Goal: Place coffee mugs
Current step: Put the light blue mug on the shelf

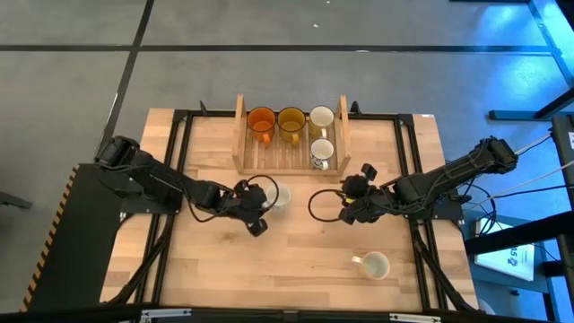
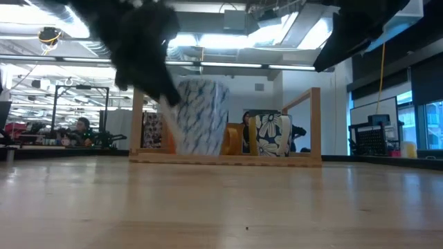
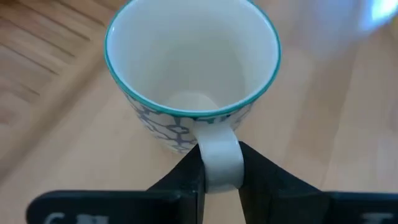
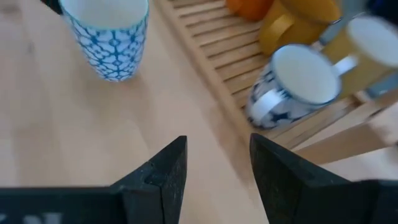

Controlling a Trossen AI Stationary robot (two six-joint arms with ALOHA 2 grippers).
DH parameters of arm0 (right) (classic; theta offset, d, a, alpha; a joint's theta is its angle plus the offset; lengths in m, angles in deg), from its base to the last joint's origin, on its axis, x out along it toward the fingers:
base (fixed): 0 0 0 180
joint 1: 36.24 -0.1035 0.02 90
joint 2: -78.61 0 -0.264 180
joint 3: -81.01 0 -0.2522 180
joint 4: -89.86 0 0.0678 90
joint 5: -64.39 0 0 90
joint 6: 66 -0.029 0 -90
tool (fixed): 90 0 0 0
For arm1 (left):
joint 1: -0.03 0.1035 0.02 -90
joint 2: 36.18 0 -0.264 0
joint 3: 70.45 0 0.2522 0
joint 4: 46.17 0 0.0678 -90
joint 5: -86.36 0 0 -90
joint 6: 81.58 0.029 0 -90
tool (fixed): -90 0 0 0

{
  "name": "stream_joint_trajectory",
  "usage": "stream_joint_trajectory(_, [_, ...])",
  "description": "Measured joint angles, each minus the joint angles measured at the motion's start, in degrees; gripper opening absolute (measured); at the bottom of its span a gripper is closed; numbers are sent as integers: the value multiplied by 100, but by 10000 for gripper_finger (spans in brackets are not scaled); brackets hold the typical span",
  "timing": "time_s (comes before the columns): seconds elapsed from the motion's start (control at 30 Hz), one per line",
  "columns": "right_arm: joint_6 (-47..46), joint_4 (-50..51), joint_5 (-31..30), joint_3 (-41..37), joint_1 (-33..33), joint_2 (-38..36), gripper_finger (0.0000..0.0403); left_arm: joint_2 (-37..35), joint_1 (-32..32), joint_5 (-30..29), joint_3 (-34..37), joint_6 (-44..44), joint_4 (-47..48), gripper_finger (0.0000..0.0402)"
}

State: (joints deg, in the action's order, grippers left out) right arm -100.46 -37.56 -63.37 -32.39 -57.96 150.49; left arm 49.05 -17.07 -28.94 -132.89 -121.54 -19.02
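Observation:
My left gripper (image 1: 257, 201) is shut on a white mug with a blue net pattern and a teal rim (image 1: 277, 195), just in front of the wooden slatted tray (image 1: 239, 135). In the tray stand an orange mug (image 1: 261, 119), an amber mug (image 1: 291, 119), a white mug (image 1: 322, 117) and a dark-patterned mug (image 1: 321, 151). A cream mug (image 1: 373, 265) rests on its base near the table's near right. My right gripper (image 1: 345, 201) is open and holds nothing, hovering right of the held mug. My left gripper pinches the mug's white handle (image 3: 219, 158) between its two fingers (image 3: 186, 177). It comes from the table's left, slanting down. The mug (image 2: 201, 114) stays about upright with its mouth up. In the low view its base is lifted clear of the table.
The tray's front row has free slats (image 4: 217, 46) left of the dark-patterned mug (image 4: 292, 87). Tall posts (image 1: 343, 109) stand at the tray's ends. Bare tabletop (image 1: 269, 269) lies nearer. A cable loop (image 1: 316, 206) hangs by my right gripper.

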Motion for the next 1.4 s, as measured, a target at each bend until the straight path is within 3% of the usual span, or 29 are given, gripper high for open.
stream_joint_trajectory(0.23, [32, 4, -477, 2, 0, 0, 160, -9, 146, -1496, -982, -1210, 1313, 59])
stream_joint_trajectory(0.37, [32, 4, -483, 2, 0, 0, 160, -13, 472, -2067, -1112, -1852, 1756, 59])
stream_joint_trajectory(0.67, [24, 6, -524, 2, 0, 0, 160, 443, 1172, -2183, -1047, -2635, 1711, 59])
stream_joint_trajectory(1.03, [-20, -5, -528, 2, 0, 0, 160, 1033, 1334, -2509, -1047, -3203, 1695, 59])
stream_joint_trajectory(1.4, [-23, -18, -519, 2, 0, 0, 160, 1505, 1528, -2342, -1041, -3344, 1692, 59])
